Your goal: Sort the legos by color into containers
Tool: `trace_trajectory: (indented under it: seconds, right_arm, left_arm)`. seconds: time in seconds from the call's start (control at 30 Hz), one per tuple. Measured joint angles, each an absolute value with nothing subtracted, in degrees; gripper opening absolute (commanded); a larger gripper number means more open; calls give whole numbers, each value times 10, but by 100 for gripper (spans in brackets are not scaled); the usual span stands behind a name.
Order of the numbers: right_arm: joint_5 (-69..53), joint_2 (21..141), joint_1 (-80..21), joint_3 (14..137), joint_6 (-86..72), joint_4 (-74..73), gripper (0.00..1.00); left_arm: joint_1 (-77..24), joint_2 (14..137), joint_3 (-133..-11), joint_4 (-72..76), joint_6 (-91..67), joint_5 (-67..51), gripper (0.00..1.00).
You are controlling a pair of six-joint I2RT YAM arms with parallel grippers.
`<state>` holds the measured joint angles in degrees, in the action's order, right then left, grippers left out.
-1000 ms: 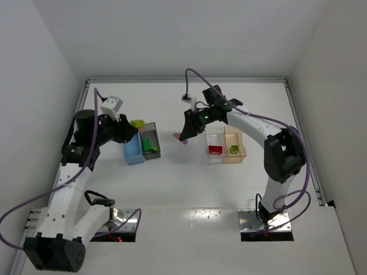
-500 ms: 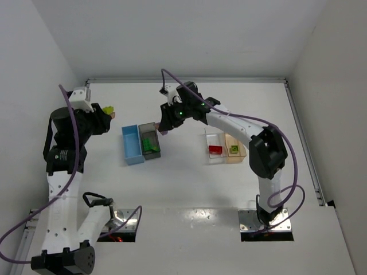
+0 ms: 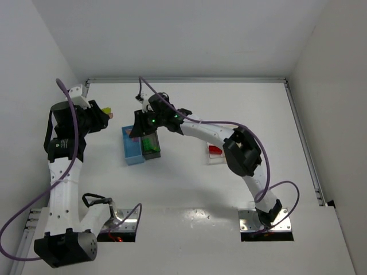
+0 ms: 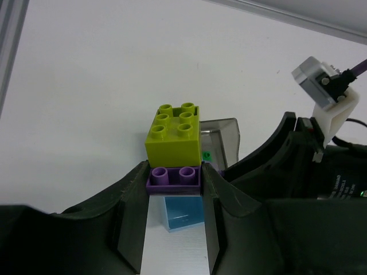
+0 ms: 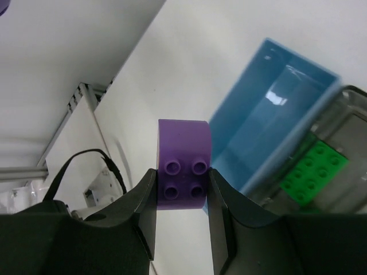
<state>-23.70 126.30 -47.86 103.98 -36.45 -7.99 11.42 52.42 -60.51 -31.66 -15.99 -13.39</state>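
My left gripper [image 3: 105, 116] is shut on a purple brick [image 4: 174, 176] with a yellow-green brick [image 4: 174, 136] stacked on it. It holds them above the table, left of the bins; the yellow-green brick also shows from above [image 3: 107, 110]. My right gripper [image 3: 135, 130] is shut on a purple brick [image 5: 183, 169] and hovers at the far end of the light blue bin [image 3: 133, 152], which also shows in the right wrist view [image 5: 269, 109]. The smoky dark grey bin [image 3: 152, 150] holds a green brick [image 5: 312, 172]. The clear bin [image 3: 213, 156] holds a red brick [image 3: 215, 149]. The tan-orange bin is hidden behind the right arm.
The right arm [image 3: 200, 129] stretches across the table's middle from right to left. It fills the right side of the left wrist view [image 4: 298, 172]. Walls close the table at the back and on both sides.
The right arm has swung left from near the clear bin to the light blue bin, carrying the purple brick. The left arm has pulled back left with its stacked bricks.
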Motion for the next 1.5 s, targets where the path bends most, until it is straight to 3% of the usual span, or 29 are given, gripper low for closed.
trace_trajectory:
  seconds: [0.27, 0.4, 0.5, 0.53, 0.6, 0.63, 0.8, 1.13, 1.3, 1.5]
  right_arm:
    - [-231, 1312, -498, 1067, -394, -58, 3]
    - [-232, 1338, -496, 1072, -401, -52, 9]
    - [-236, 1356, -495, 1075, -408, -51, 22]
    - [-238, 1360, -495, 1077, -410, -51, 31]
    - [-243, 1368, -495, 1081, -415, -51, 41]
    - [-244, 1369, -495, 1082, -419, -51, 52]
    - [-249, 1370, -496, 1089, -423, -46, 72]
    - [-240, 1304, -498, 1063, -349, -72, 73]
    - [-227, 1145, -467, 973, -255, -116, 73]
    - [-286, 950, -326, 869, -78, -197, 74]
  left_arm:
    - [139, 540, -607, -317, -162, -158, 0]
    - [145, 549, -613, -316, -163, -171, 0]
    - [151, 555, -613, -316, -164, -179, 0]
    - [153, 557, -613, -316, -164, -180, 0]
    - [157, 561, -613, -316, -166, -186, 0]
    - [159, 563, -613, -316, -166, -188, 0]
    - [159, 567, -613, -316, -166, -201, 0]
    - [171, 596, -613, -308, -169, -308, 0]
    - [175, 637, -601, -268, -173, -443, 4]
    - [149, 721, -591, -239, -150, -598, 8]
